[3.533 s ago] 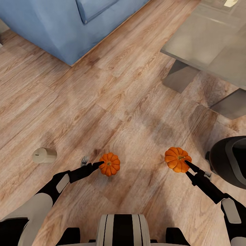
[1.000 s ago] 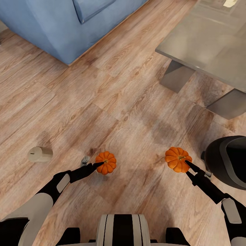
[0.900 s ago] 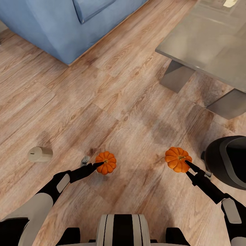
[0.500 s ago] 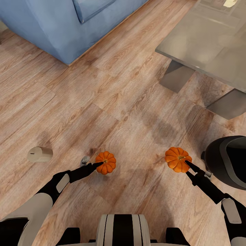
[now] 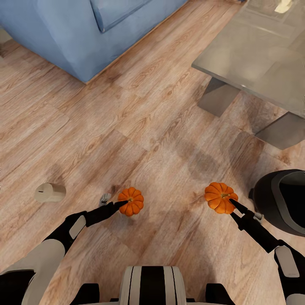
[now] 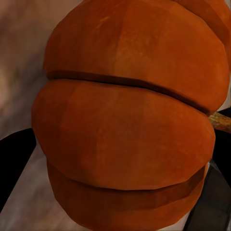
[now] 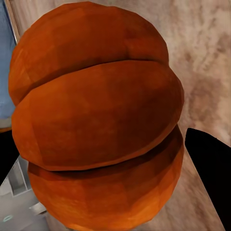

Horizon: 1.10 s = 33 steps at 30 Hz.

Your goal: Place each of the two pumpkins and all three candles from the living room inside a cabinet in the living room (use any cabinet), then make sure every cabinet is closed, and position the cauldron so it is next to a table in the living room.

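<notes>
Orange pumpkins in both hands, nothing stowed yet.

Orange filled both wrist views: the left hand [image 5: 120, 205] pinched one pumpkin [image 5: 131, 201] and the right hand [image 5: 232, 204] pinched the other pumpkin [image 5: 220, 197], each carried above the wood floor [image 5: 140, 127] on an arm stretched forward and low. Taking the left pumpkin as landmark, a candle [image 5: 50, 192] stood upright on the floor well to its left, the dark cauldron [image 5: 281, 201] sat far to its right past the second pumpkin, the grey desk [image 5: 250, 59] stood beyond and to the right, and the blue sofa [image 5: 80, 29] beyond and to the left. By my judgement the task was early: both pumpkins grasped, candles, cabinet closing and cauldron all left.
</notes>
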{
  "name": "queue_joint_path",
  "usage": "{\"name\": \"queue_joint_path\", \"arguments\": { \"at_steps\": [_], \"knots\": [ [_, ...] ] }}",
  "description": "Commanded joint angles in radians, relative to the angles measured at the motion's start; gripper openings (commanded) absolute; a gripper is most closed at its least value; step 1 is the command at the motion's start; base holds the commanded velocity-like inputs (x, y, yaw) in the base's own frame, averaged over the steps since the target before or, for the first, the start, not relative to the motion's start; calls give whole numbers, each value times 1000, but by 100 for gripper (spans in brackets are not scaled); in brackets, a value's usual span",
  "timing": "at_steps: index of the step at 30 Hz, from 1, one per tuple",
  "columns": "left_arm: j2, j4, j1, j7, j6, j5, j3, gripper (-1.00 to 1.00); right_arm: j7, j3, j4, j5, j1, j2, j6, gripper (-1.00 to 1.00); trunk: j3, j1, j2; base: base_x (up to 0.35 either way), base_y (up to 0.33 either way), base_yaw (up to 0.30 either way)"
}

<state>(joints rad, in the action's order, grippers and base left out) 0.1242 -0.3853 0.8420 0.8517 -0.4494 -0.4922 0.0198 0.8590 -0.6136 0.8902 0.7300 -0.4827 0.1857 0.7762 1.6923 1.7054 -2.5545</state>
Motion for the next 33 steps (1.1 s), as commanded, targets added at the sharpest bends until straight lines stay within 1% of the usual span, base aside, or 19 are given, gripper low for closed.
{"name": "queue_joint_path", "arguments": {
  "at_steps": [1,13,20,21,24,25,29,33],
  "knots": [
    [0,0,0,3,-8,-2,2,-100,2,-1,0,0,0,0,5,-100,0,0,0,0,0,0],
    [0,-1,0,18,-7,-2,2,-100,2,-1,0,0,0,0,5,-100,0,0,0,0,0,0],
    [0,-2,0,24,-10,-3,2,-100,2,-1,0,0,0,0,5,-100,-27,-3,1,0,0,0],
    [0,-2,0,31,-10,-3,2,-100,2,-1,0,0,0,0,5,-100,-31,-4,2,0,0,0],
    [0,-1,0,89,-17,-2,2,-100,2,0,0,0,0,0,5,-100,-42,-5,2,0,0,0],
    [1,-1,0,97,-19,-2,2,-100,2,0,0,0,0,0,5,-100,-46,-5,3,0,0,0],
    [2,-2,0,124,-33,-3,2,-100,2,0,0,0,0,1,5,-100,-62,-7,4,0,0,0],
    [2,-4,0,132,-52,-3,2,-100,2,1,0,0,0,2,9,-100,-77,-9,5,0,0,0]
  ]
}}
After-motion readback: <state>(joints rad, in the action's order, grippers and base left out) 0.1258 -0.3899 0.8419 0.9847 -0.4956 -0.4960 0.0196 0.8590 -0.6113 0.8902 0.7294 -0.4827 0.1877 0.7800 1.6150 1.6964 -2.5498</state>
